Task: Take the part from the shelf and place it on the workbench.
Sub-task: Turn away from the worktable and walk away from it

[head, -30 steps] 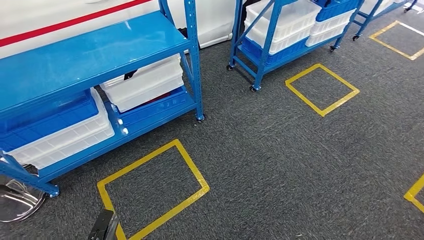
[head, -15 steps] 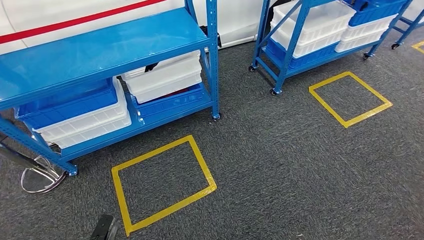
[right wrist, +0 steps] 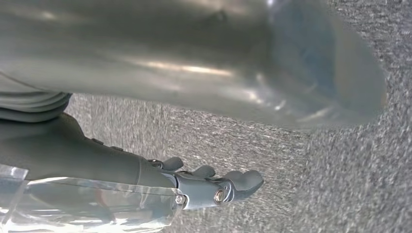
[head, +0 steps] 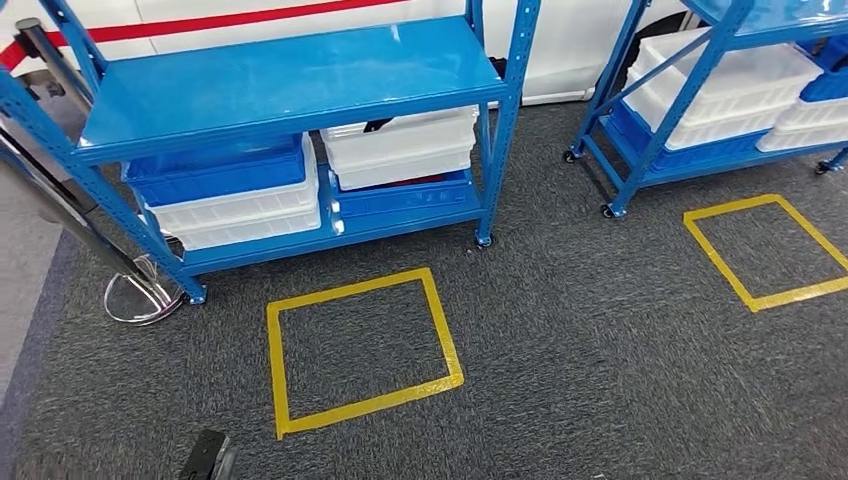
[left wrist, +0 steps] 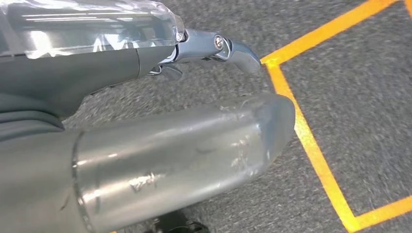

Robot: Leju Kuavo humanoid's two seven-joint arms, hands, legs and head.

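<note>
Both hands hang low beside the robot's body, over dark grey carpet. The left hand (left wrist: 214,73) has its fingers loose and gently curved, holding nothing; a yellow tape line (left wrist: 311,145) runs on the floor just beyond its fingertips. The right hand (right wrist: 209,160) is likewise loose, fingers extended and gently curved, with nothing in it.

Straight ahead and slightly to the robot's left stands a blue metal shelf (head: 290,80) on small feet. Its top level is a bare blue surface. On its lower level sit stacked bins: a blue bin (head: 215,170) on white ones at the left, and a white bin (head: 400,145) on a blue one at the right. A small dark object (head: 378,125) shows at the rim of the white bin; it may be the part, though it is too small to tell.

Between the robot and the shelf lies a yellow tape square (head: 360,345) on the carpet. The shelf is well apart from both hands, up and forward of them. The left hand appears marginally nearer the shelf's left half; the white bin sits closer to centre. A second blue shelf (head: 720,90) stands off to the right.
</note>
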